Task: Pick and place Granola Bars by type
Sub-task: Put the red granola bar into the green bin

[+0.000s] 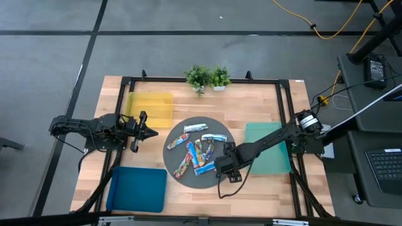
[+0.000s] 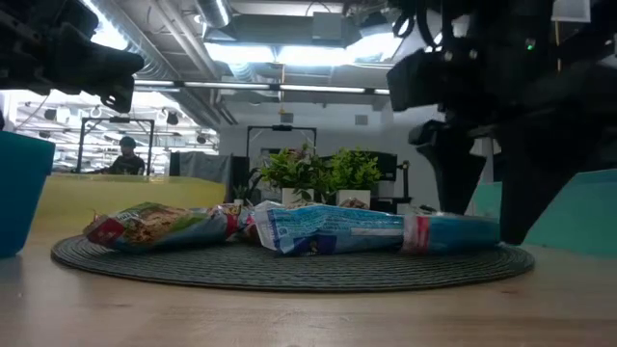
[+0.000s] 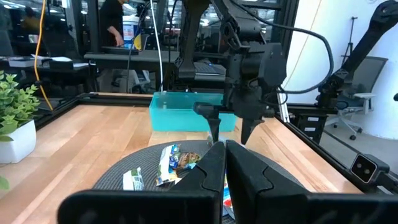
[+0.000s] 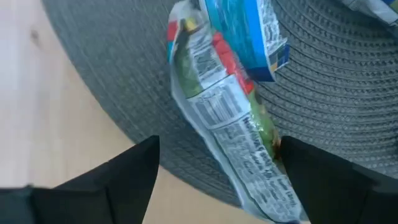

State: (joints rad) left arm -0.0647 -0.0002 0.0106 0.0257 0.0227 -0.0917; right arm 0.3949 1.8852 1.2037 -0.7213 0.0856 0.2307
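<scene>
Right pincer [image 1: 221, 168] is down at the near-right edge of the round grey mat [image 1: 178, 129], fingers spread wide, nothing held. In the right wrist view its two dark fingers [image 4: 134, 171] stand on either side of a multicoloured bar [image 4: 230, 124] lying on the mat's woven edge; one finger looks to be touching the wrapper, hard to tell for sure. A blue bar [image 4: 245, 37] lies over the far end of that multicoloured one.

Granola bars [image 1: 196, 149] all sit on the grey mat in a loose pile, just left of the right pincer: blue, silver and multicoloured wrappers mixed. In the low view a blue bar [image 2: 337, 229] lies closest to the right pincer, with a multicoloured bar [image 2: 159, 226] further off to its left.

Left pincer [image 1: 148, 132] hovers above the bench [image 1: 264, 188], left of the grey mat, fingers closed, empty, pointing at the pile. It's well apart from the right pincer, with the bars between them.

Green tray [image 1: 267, 147] lies under the right arm, behind the right pincer. Yellow tray [image 1: 149, 108] is just beyond the left pincer, blue tray [image 1: 137, 187] nearer the front edge below it. Two small potted plants [image 1: 208, 77] stand at the far edge of the bench.
</scene>
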